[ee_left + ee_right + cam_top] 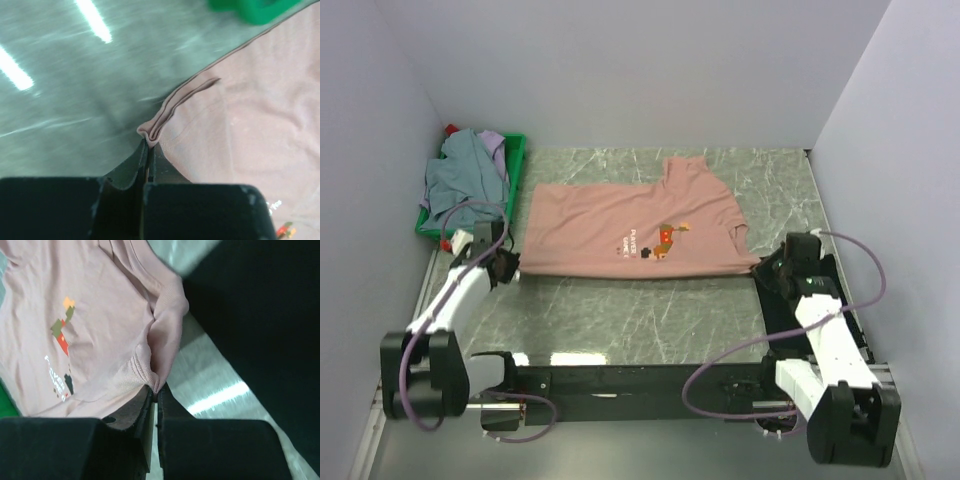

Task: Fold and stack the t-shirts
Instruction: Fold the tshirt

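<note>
Salmon-pink t-shirt (590, 225) bears a red-and-orange pixel print (665, 238); crate (518, 165) green, table (620, 320) grey-green marbled.

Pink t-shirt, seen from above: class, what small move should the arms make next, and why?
Probably lower both corners together and let go: the left gripper and right gripper are each shut on a near corner of the pink t-shirt, whose near edge is held up off the table.

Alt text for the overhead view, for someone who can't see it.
A salmon-pink t-shirt lies spread on the table, its two near corners pinched by the left gripper and right gripper. A green crate of crumpled shirts sits at far left.
</note>
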Robot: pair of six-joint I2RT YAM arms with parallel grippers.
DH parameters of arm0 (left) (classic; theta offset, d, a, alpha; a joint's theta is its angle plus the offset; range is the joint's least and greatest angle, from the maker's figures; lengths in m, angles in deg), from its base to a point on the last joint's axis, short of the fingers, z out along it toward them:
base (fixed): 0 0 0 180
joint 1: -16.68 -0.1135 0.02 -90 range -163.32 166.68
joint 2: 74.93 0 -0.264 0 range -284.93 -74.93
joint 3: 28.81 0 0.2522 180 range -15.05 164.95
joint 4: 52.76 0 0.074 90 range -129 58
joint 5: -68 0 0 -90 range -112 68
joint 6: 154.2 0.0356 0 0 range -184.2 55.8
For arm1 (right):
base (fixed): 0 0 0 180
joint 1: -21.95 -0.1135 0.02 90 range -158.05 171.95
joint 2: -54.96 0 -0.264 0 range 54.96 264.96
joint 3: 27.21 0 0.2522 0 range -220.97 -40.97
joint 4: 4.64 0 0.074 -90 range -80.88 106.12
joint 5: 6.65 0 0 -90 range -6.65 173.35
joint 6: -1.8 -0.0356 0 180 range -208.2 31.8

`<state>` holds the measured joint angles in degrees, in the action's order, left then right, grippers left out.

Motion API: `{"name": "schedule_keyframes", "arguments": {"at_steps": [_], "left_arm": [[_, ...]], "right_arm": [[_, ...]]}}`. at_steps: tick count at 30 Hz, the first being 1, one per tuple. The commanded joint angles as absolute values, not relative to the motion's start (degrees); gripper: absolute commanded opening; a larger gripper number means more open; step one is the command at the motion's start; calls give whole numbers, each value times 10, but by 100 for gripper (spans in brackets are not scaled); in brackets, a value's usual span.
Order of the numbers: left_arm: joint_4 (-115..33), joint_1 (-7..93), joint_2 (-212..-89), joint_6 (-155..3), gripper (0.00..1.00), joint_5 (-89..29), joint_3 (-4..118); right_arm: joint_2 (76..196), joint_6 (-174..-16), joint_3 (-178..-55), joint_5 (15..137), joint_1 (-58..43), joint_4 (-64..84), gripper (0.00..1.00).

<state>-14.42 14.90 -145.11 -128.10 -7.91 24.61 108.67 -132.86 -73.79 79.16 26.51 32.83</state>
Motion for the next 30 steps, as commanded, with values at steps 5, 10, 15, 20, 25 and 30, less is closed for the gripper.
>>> {"name": "schedule_keyframes", "arguments": {"at_steps": [5, 10, 15, 20, 25, 30], "left_arm": [[-97, 134, -1296, -1300, 1, -41, 137], [-98, 133, -1258, -1329, 2, -49, 86], [-99, 134, -1249, -1319, 40, -65, 93], [-106, 133, -1215, -1282, 64, -69, 131], [-114, 133, -1279, -1221, 63, -83, 205], [-147, 140, -1349, -1209, 57, -121, 228]], "right_arm": [[961, -1348, -670, 764, 273, 407, 2], [886, -1359, -637, 745, 273, 452, 14], [864, -1344, -650, 756, 273, 489, 53], [866, -1300, -711, 770, 271, 489, 57], [992, -1294, -798, 824, 126, 417, 57], [1158, -1256, -897, 881, -49, 349, 51]]}}
